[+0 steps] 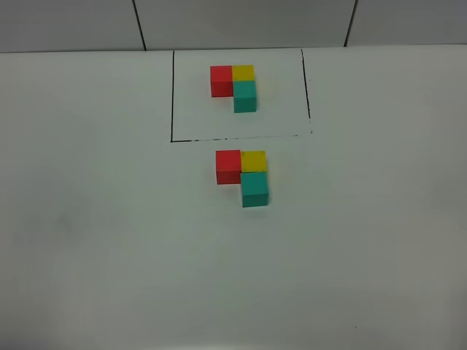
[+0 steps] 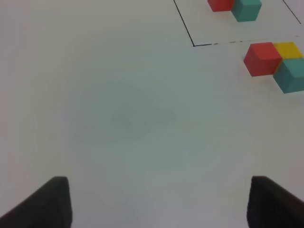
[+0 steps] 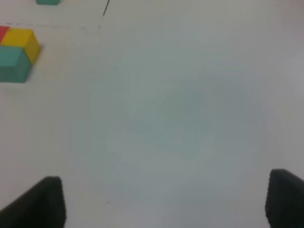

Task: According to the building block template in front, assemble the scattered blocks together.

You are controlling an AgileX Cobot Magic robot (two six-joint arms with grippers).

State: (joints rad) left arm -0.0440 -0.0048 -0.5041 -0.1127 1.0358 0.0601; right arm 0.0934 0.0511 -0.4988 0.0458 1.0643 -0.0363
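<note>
Left gripper (image 2: 159, 202): seen only as two dark fingertips (image 2: 52, 202) at the near edge of the left wrist view, cut off by the frame, blurred; jaws spread wide, nothing between them, bare white table (image 2: 123, 123) beneath. Not seen in the high view.

Right gripper (image 3: 166, 202): likewise two dark finger ends (image 3: 45, 202) at the near edge of the right wrist view, cropped and soft; jaws released and wide apart, holding nothing. Not seen in the high view.

Scattered blocks (image 1: 242, 177): three matte cubes of equal size, lay mid-table, just short of the drawn outline. Red cube (image 1: 228, 166) on the left, yellow cube (image 1: 254, 161) touching its right side, teal cube (image 1: 255, 189) touching the yellow on the near side; L-shaped set, faces flush, no gaps made out. Partly cropped in both wrist views: red nearly cut away at the edge of the right wrist view, teal clipped at the edge of the left wrist view.

Black outline (image 1: 172, 95): thin drawn rectangle, near side faint and broken in places, far side hard to tell from the table edge.

Building block template (image 1: 235, 86): inside the outline, toward its far side. Same red, yellow and teal cubes in the same L arrangement. Mostly cut off in the wrist views.

Back wall (image 1: 241, 22): grey panels with dark seams, beyond the table.
</note>
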